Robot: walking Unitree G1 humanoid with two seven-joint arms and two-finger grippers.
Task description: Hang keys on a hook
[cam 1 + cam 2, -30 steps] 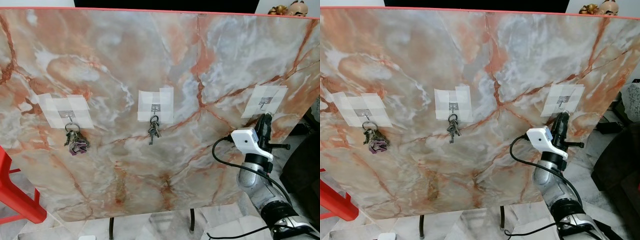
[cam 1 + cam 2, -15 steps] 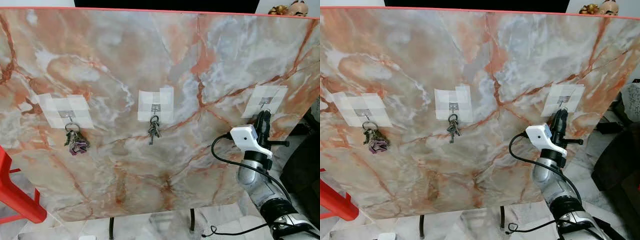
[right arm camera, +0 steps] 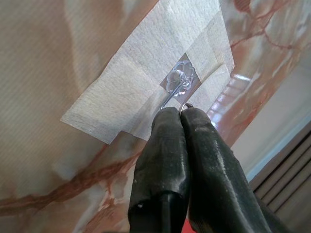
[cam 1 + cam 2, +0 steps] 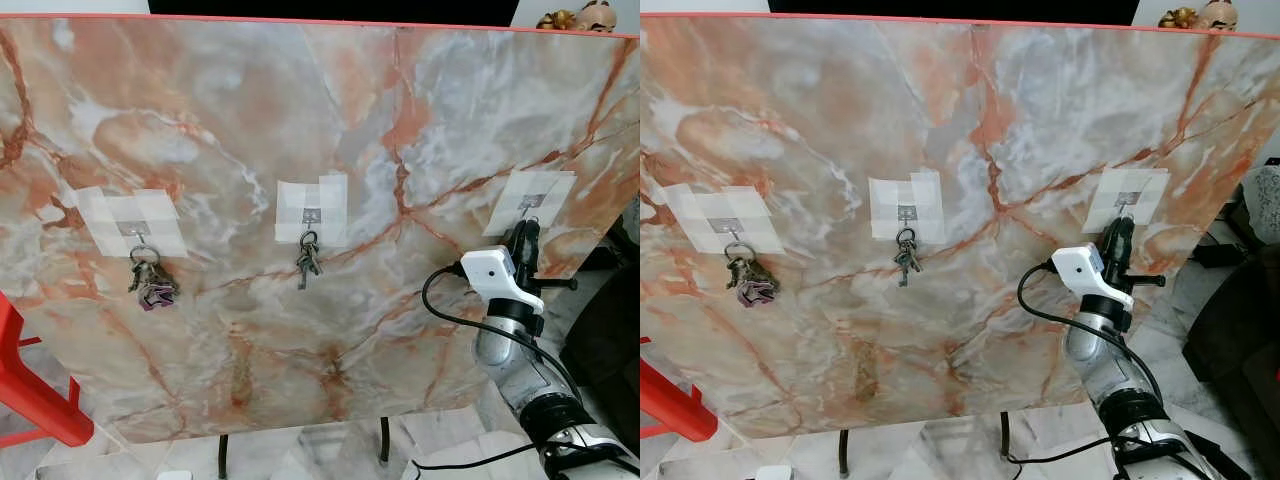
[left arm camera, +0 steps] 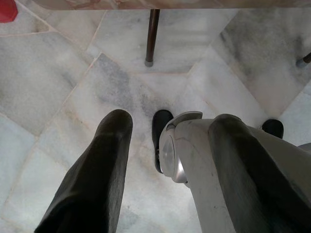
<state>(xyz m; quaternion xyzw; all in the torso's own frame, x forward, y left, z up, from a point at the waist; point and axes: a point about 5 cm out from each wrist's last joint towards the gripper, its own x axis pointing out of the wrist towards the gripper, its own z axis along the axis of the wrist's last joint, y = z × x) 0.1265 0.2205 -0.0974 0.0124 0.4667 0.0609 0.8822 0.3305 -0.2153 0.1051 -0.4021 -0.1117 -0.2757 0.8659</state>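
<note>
Against the upright marble-patterned board (image 4: 330, 120), three clear hooks are fixed with patches of white tape. Left hook (image 4: 138, 232) carries a bunch of keys (image 4: 151, 283) with a purple tag. Middle hook (image 4: 311, 216) carries a smaller set of keys (image 4: 308, 261), hanging free below the tape. Right hook (image 3: 179, 83) sits on its own tape patch (image 4: 530, 203) near the board's right edge.

Right tool (image 3: 180, 115) is raised to the right hook, its silver arm (image 4: 515, 360) reaching up from below with a white wrist housing (image 4: 498, 277) and a black cable (image 4: 440, 310) looping beside it. In the right wrist view its two black fingers (image 3: 163, 160) are pressed together, and a thin metal ring (image 3: 186, 105) shows at their tips, just beside the hook, not touching it. Whatever hangs from that ring is hidden between the fingers.

Left tool (image 5: 165, 145) points down at the marble floor (image 5: 58, 73), fingers apart and holding nothing, beside a dark stand leg (image 5: 151, 31).
</note>
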